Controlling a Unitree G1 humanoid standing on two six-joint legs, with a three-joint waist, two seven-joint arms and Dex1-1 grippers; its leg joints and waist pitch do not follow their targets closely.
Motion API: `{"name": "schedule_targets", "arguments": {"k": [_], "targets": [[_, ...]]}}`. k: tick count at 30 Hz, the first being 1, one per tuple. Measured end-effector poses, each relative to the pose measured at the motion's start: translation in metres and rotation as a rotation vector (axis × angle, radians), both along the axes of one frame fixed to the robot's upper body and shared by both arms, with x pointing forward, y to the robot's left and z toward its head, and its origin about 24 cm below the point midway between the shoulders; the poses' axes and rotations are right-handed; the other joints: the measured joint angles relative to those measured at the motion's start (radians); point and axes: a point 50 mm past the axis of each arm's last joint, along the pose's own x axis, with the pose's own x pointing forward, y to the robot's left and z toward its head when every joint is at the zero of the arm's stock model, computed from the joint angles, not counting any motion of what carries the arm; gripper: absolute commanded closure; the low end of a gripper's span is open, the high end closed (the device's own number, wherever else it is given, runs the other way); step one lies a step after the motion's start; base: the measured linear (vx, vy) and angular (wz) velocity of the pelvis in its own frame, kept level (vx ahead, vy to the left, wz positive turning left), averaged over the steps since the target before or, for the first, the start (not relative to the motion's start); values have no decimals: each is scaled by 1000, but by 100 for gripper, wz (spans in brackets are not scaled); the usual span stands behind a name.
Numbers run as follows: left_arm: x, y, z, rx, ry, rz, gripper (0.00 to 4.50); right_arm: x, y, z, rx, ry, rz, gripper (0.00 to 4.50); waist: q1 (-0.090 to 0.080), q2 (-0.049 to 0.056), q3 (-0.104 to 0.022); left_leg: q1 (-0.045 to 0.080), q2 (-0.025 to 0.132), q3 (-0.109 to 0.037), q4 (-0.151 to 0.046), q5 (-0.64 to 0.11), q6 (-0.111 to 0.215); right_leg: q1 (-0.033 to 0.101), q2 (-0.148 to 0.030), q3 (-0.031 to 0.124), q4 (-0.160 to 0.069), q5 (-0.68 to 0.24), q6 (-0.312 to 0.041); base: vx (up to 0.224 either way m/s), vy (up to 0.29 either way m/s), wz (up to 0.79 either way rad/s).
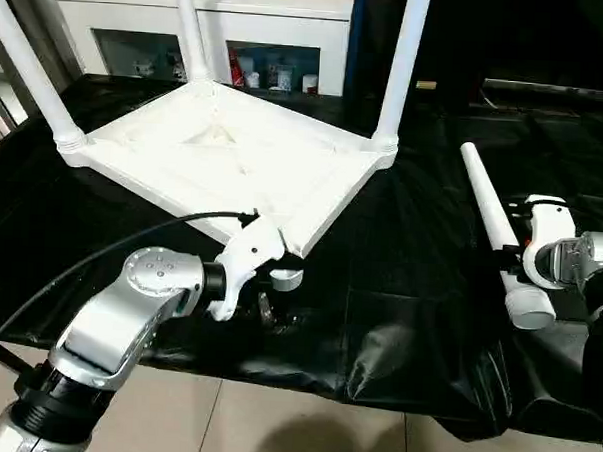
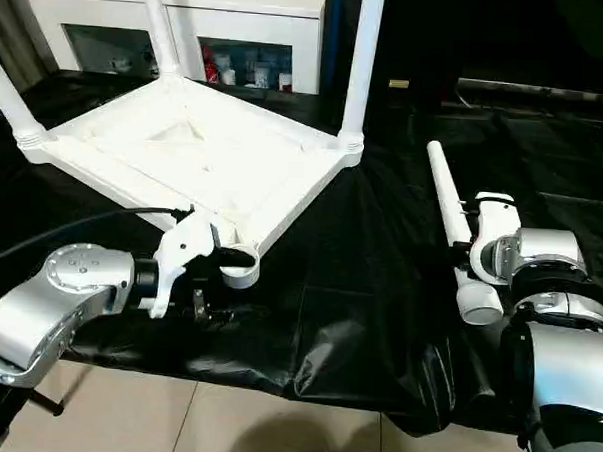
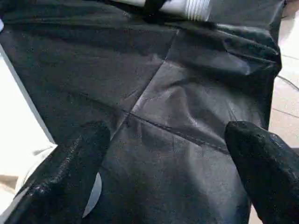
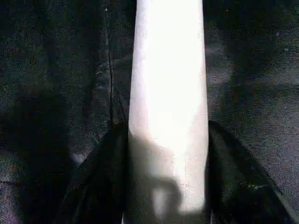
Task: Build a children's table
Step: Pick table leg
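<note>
Table top (image 1: 225, 153) lies upside down; right tool (image 4: 166, 186) pinches loose leg (image 2: 450, 222), left tool (image 3: 163, 177) spread.

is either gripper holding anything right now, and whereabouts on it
The right gripper grips the loose table leg near its thick end. The left gripper is open, holding nothing.

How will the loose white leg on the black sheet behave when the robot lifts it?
The loose leg is a smooth round tube, so it would probably roll if released. It looks stiff, hollow and likely light. The right gripper straddles it near its thick end, so the thin end may dip.
</note>
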Motion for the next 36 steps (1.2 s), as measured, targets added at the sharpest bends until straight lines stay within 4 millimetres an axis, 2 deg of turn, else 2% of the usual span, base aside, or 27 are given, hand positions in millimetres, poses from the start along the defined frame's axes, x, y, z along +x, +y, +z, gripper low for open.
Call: {"name": "schedule_targets", "arguments": {"k": [5,7,9,12,14,16,18,20,21,23,27,30,33,36], "targets": [[5,-4,-1,-29,-17,38,0,-1,-6,0,11,-38,-55,264,1,2,-1,-1,0,-1,1,0,0,1,0,-1,0,0,0,0,0,0],[24,-7,5,-88,-66,150,0,-2,-12,2,58,-119,-105,264,5,2,-1,-3,0,-2,4,0,0,1,0,-2,0,1,1,0,0,0],[39,-4,20,-137,-133,242,0,-2,-14,2,108,-196,-132,264,4,5,-3,-3,0,-1,4,0,0,2,0,-1,-1,2,1,0,0,0],[46,0,30,-194,-165,315,0,-2,-18,7,178,-311,-159,264,0,12,-7,-4,0,-1,4,0,2,1,-1,-1,-1,2,2,0,0,0],[49,-4,30,-257,-117,343,0,-7,-20,12,250,-440,-147,264,4,16,-7,-5,0,-2,3,2,6,0,0,-3,-3,2,2,0,0,0],[52,-12,31,-374,-26,361,0,-19,-5,25,438,-674,-29,264,8,21,-7,-7,0,-2,1,3,8,-1,0,-3,-3,1,3,0,0,0],[57,-27,42,-475,29,342,0,-35,11,33,572,-784,99,264,16,24,-8,-9,0,-2,1,4,12,-2,0,-4,-4,1,3,0,0,0],[65,-34,55,-562,56,348,0,-48,25,41,673,-858,215,265,25,24,-9,-9,0,-2,1,4,12,-2,0,-4,-5,1,3,0,0,0],[67,-35,60,-581,56,349,0,-50,31,44,705,-878,254,265,24,26,-10,-7,0,-2,1,4,12,0,0,-3,-6,2,4,0,0,0],[70,-38,68,-646,89,343,0,-59,35,52,740,-924,313,265,27,32,-13,-6,-1,-2,1,4,12,2,-1,-4,-10,3,6,0,0,0],[75,-44,79,-721,141,319,0,-72,56,63,862,-958,448,265,28,34,-15,-7,-1,-2,-2,5,13,5,0,-5,-21,8,12,0,0,0],[71,-58,84,-758,207,246,0,-80,72,69,897,-945,542,265,29,34,-15,-10,-2,-2,-1,5,14,7,-2,-4,-26,10,16,0,0,0],[65,-65,86,-771,242,198,0,-83,85,69,901,-918,604,265,30,35,-16,-11,-2,-2,-1,3,16,7,-2,-5,-28,11,16,0,0,0],[56,-75,87,-785,280,138,0,-84,97,60,913,-863,630,265,34,41,-20,-12,-2,-2,-1,2,18,7,-2,-5,-29,11,16,0,0,0]]}}
